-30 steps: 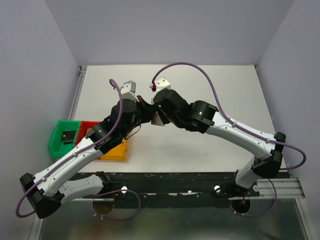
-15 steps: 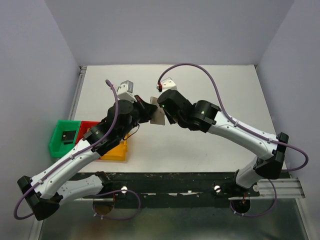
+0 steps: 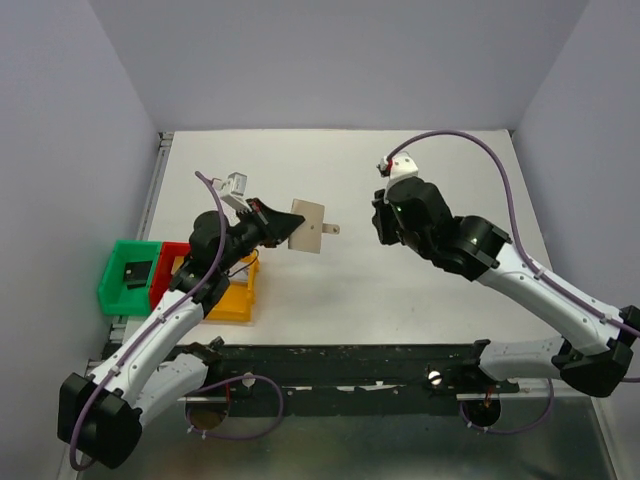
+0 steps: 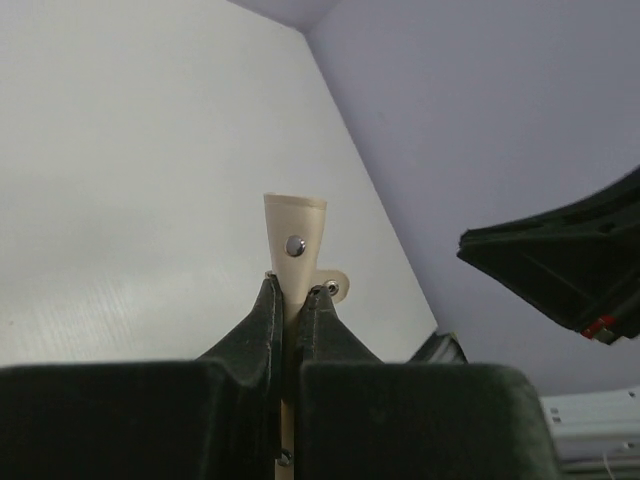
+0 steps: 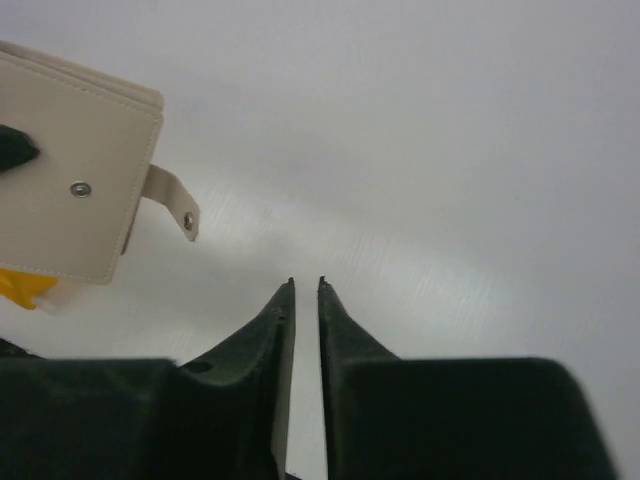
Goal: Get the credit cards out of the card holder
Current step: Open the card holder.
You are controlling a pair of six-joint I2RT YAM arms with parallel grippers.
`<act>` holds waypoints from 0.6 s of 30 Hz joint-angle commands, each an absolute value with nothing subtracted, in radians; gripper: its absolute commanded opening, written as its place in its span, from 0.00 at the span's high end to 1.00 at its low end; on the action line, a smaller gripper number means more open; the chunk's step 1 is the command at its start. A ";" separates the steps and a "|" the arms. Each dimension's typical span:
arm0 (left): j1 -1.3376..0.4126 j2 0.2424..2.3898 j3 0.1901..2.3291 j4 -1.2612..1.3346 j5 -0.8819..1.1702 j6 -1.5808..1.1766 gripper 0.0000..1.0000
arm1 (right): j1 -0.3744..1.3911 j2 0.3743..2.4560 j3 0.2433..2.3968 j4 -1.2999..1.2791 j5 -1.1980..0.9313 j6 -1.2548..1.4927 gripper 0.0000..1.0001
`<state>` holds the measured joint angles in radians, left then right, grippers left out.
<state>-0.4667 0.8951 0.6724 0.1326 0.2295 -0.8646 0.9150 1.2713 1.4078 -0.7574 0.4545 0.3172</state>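
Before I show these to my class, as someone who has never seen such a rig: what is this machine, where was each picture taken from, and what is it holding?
These are two robot arms bolted at the near edge of a white table. The wide picture looks down from above and behind them. The other two come from a camera on each wrist, with that arm's own fingers at the bottom. The left tool is clamped on a closed beige card holder, whose snap strap is undone. The right tool is apart from it, fingers barely parted, holding nothing. A green bin, a red bin and a yellow bin sit at the left. No cards are visible.
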 commanded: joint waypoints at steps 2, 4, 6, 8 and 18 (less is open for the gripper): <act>-0.373 0.936 0.633 0.688 0.737 -0.942 1.00 | 0.884 1.128 1.253 -0.494 0.252 0.274 0.63; -0.359 0.974 0.647 0.791 0.845 -0.968 1.00 | 0.816 1.088 1.249 -0.492 0.104 0.327 0.59; -0.353 1.006 0.655 0.876 0.917 -0.998 1.00 | 0.776 1.019 1.186 -0.392 -0.042 0.339 0.43; -0.351 1.041 0.652 0.981 0.955 -1.040 1.00 | 0.756 0.933 1.114 -0.283 -0.110 0.354 0.30; -0.354 1.316 0.715 1.600 1.025 -1.482 1.00 | 0.746 0.951 1.174 -0.275 -0.278 0.307 0.17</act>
<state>-0.3557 1.2556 0.6579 1.1900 0.9619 -1.2957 0.7506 0.9264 1.1698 -0.3016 -0.1867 0.3328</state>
